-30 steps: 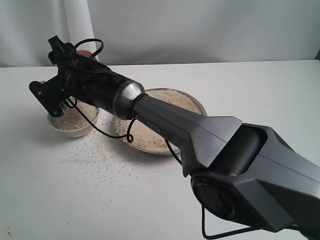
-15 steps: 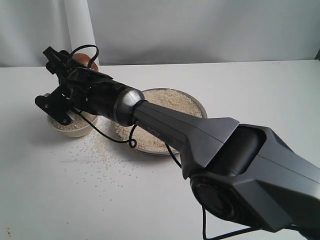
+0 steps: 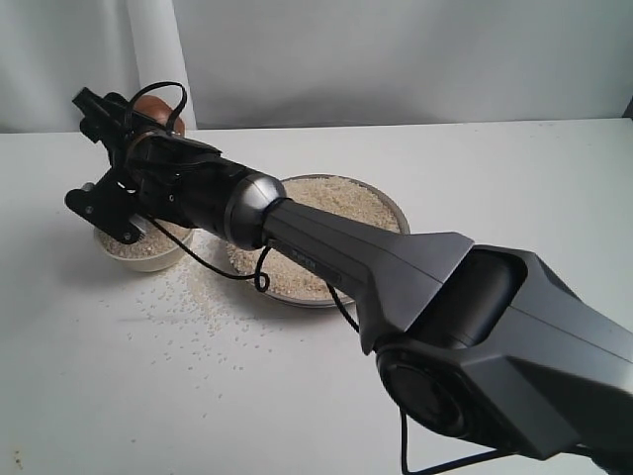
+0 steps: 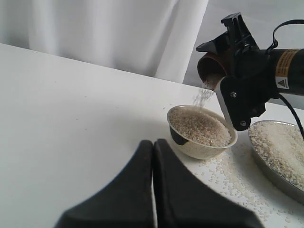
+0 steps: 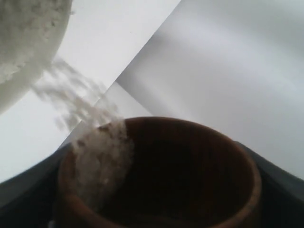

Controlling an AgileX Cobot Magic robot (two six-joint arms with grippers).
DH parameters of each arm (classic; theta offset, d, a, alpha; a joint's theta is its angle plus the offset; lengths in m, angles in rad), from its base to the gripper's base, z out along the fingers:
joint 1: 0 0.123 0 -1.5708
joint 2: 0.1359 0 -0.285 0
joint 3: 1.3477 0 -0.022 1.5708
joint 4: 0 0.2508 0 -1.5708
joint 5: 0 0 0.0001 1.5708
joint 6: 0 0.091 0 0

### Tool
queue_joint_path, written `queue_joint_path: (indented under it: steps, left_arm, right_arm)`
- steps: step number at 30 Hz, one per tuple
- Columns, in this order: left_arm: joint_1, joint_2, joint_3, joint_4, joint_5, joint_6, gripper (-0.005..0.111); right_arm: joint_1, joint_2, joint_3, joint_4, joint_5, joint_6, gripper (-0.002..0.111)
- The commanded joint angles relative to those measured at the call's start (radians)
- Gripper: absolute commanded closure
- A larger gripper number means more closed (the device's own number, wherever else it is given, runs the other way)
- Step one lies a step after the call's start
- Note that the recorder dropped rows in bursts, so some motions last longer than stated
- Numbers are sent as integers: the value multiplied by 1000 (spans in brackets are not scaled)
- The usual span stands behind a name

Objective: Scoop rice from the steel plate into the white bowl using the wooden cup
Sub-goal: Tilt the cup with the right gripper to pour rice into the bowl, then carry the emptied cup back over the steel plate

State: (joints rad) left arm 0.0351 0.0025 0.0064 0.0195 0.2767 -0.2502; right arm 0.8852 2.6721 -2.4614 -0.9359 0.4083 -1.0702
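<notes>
The wooden cup is light and stiff, but I judge its polished wall slippery, so the grip belongs across the middle of the barrel. My right hand is clamped on it there, wrist rolled so the mouth tips down above the white bowl. Loose rice streams off the lip into the bowl, which sits on the desk just beside the steel plate. My left hand has its 2 fingers together, empty
</notes>
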Motion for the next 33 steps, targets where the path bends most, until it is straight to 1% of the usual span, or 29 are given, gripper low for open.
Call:
queue_joint_path:
  steps: [1, 4, 16, 21, 25, 27, 30, 33]
  left_arm:
    - [-5, -3, -6, -2, -10, -4, 107]
    - [-5, -3, -6, -2, -10, -4, 107]
    - [-5, -3, -6, -2, -10, -4, 107]
    - [-5, -3, -6, -2, -10, -4, 107]
    - [-5, -3, -6, -2, -10, -4, 107]
    - [-5, -3, -6, -2, -10, -4, 107]
    - [-5, -3, -6, -2, -10, -4, 107]
    - [-5, -3, -6, -2, -10, -4, 107]
  right_arm:
    - [2, -12, 0, -17, 8, -40, 108]
    - [2, -17, 0, -49, 24, -66, 108]
    - [-19, -38, 0, -66, 40, -74, 108]
    - [-17, -55, 0, 5, 48, -79, 108]
    - [-17, -61, 0, 64, 86, -142, 108]
    - [-17, -61, 0, 135, 110, -157, 108]
    - [-15, -61, 10, 227, 148, -253, 108]
    - [-13, -61, 49, 211, 146, -290, 108]
